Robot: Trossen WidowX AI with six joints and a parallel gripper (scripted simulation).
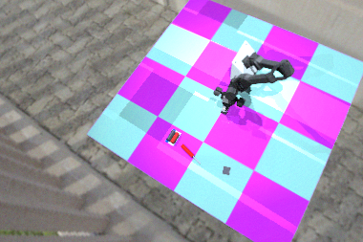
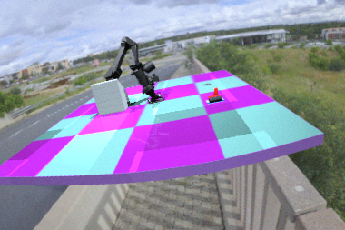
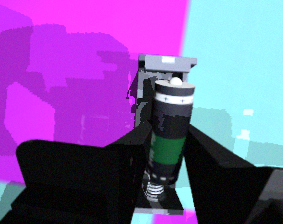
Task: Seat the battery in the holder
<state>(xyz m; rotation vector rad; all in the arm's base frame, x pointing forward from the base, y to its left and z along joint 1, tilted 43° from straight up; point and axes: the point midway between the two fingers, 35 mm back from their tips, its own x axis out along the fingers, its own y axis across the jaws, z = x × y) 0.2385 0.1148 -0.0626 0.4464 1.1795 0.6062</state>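
In the wrist view my gripper [image 3: 167, 127] is shut on the battery [image 3: 169, 125], a black cylinder with a green band. The battery lies lengthwise over the grey holder [image 3: 165, 62]. Its flat end is at the coil spring [image 3: 153, 190] near me, and its white terminal knob [image 3: 176, 80] is just below the holder's far lip. I cannot tell whether it rests flat in the holder. In the top and exterior views the gripper [image 1: 225, 108] [image 2: 155, 97] is low over the checkered board, near its middle. The holder is hidden under it there.
A small tray with a red, blue and black item [image 1: 173, 136] lies near the board's left corner. A red-handled tool [image 1: 187, 151] [image 2: 215, 92] lies beside it. A small grey piece [image 1: 226, 170] lies further right. The arm's white base block [image 2: 109, 97] stands behind the gripper.
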